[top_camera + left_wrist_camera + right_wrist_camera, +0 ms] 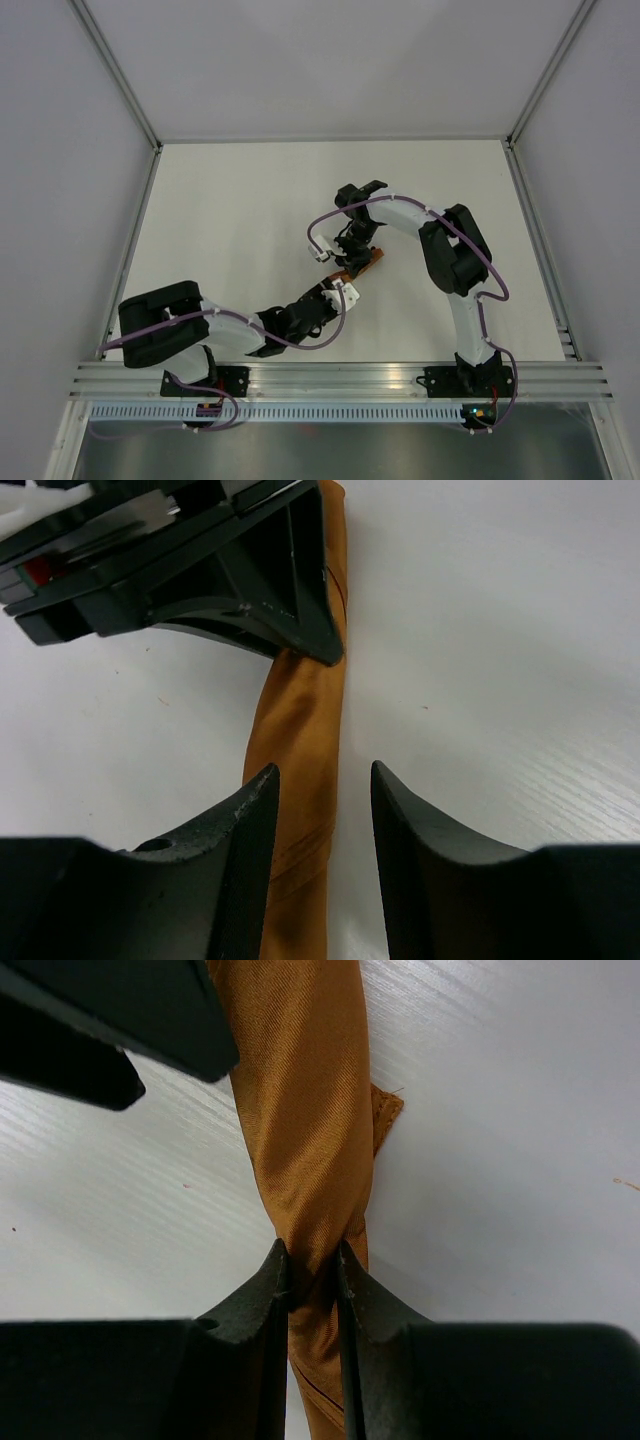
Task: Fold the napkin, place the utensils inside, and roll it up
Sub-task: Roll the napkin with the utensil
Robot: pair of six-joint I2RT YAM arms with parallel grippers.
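Top external first: where's the napkin (364, 262)?
— Rolled into a tight rust-brown tube, lying on the white table (250, 210) around its middle, a bit toward the right edge. Most of it is covered by the two arms.
— Closer looks?
— Left wrist shows the napkin (300, 710) as a narrow roll running away from the camera. Right wrist shows the same napkin (305, 1110) with one small hemmed corner (386, 1110) poking out of the side.
— Right gripper (350, 256)?
— Clamped on the napkin. In its own view the right gripper (313, 1257) has both fingertips squeezing the cloth, and the roll is waisted in between them. It also shows at the top of the left wrist view (240, 570), pressed onto the roll.
— Left gripper (338, 292)?
— Jaws apart. The left gripper (325, 780) straddles the near end of the roll; one finger overlaps the cloth and the other stands clear, with bare table in the gap.
— Spacing of the two?
— Near each other along the roll, fingertips facing.
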